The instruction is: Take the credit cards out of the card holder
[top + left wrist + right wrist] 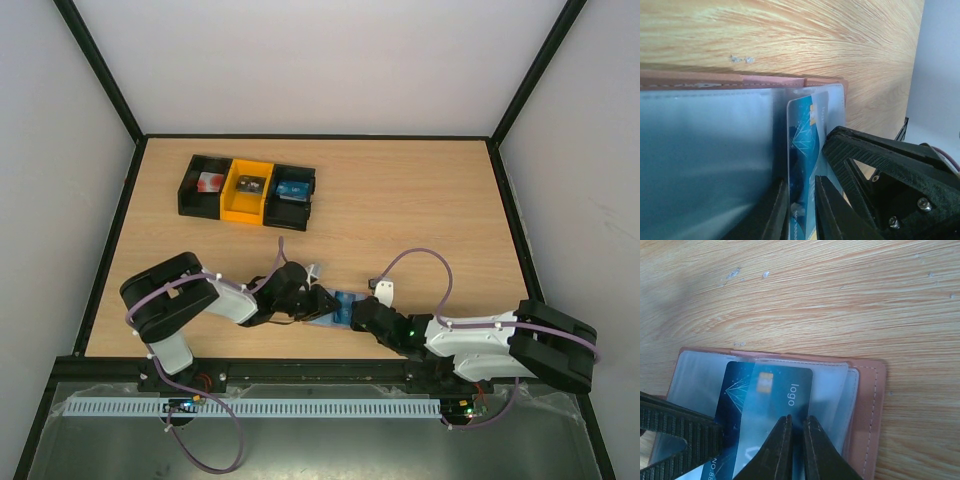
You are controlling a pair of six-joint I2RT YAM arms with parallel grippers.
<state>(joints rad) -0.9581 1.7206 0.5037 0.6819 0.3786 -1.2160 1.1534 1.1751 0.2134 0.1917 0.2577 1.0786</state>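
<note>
The card holder [341, 308] lies open by the middle of the counter's [400, 220] near edge. The left gripper [800, 210] is closing on a blue credit card [802, 145] that is partly out. The right gripper [797, 450] is pinched tight beside it, though whether on sleeve or card I cannot tell. The extraction step looks under way. Next, the card must slide clear while the holder stays pinned.

Wide open wood runs across the middle and right of the table [430, 200], so we have plenty of room to pass there. At upper left, the row of bins [247, 190] stands in the way. Low centre is tight: the left gripper [318, 303] and right gripper [358, 312] crowd nose to nose over the card holder [340, 306], and we see only a small gap between them. Their bulky arms fill both lower corners.
</note>
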